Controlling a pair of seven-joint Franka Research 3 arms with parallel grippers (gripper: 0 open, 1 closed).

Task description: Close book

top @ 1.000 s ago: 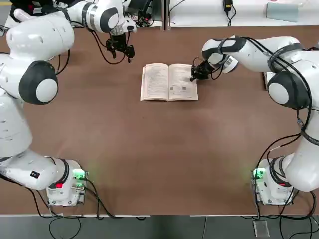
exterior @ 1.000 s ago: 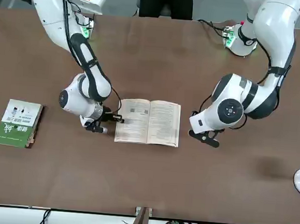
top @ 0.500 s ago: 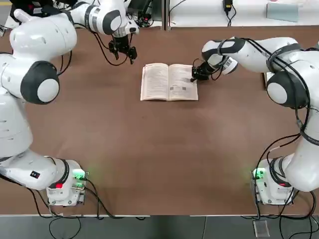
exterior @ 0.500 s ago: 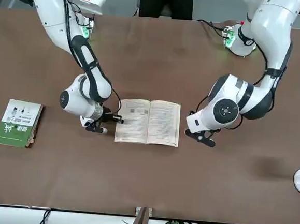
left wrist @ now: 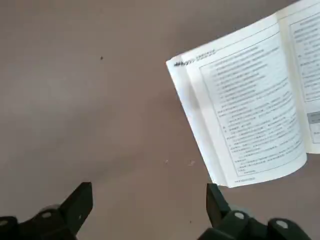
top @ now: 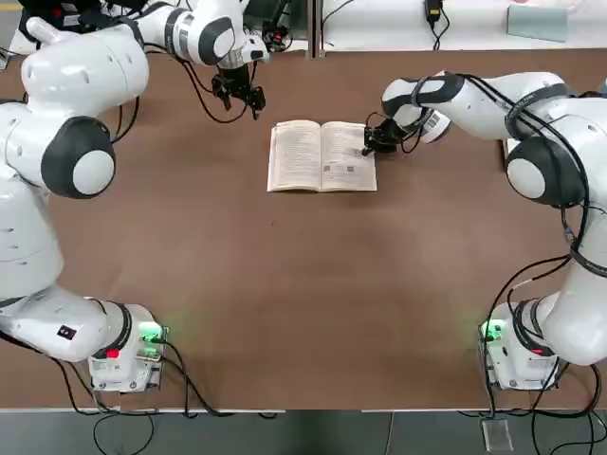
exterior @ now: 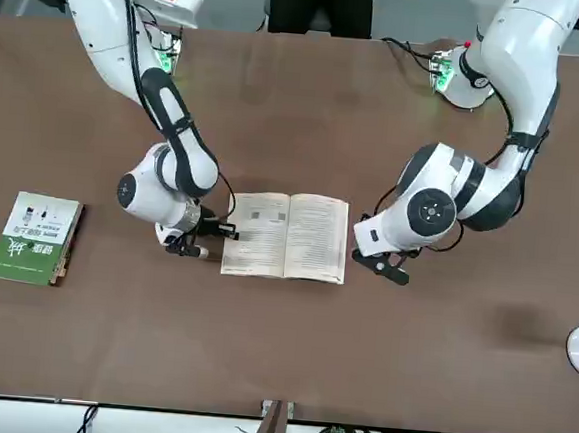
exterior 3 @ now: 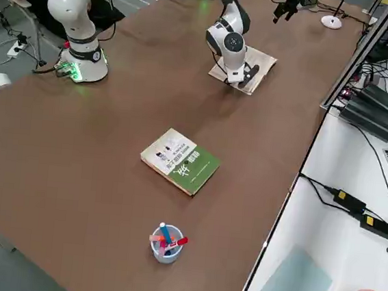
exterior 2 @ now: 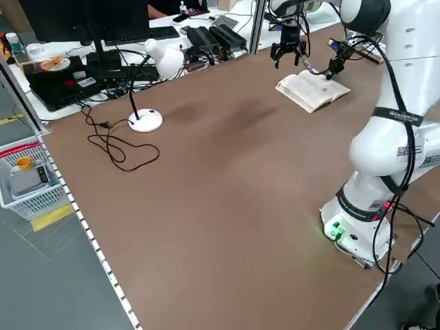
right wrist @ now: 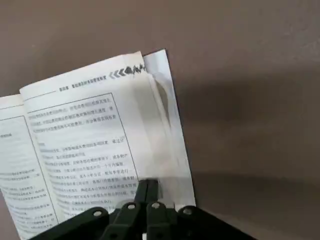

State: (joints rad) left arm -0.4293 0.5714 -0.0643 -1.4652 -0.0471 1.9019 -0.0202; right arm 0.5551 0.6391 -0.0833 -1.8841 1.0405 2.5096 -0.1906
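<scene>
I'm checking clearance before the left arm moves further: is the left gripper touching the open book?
Apart. The front view shows bare tabletop between the left gripper and the near edge of the open book.

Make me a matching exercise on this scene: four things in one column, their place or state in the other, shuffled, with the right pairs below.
Things:
1. open book
2. green-and-white book
3. left hand
4. right hand

Places and states:
A. closed, on the table on the robot's right side
B. fingers apart, beside the open book
C. lying with its text pages up, between the two hands
D. fingers shut, at the open book's right-hand page in the top view

Right pairs: 1-C, 2-A, 3-B, 4-D
</scene>
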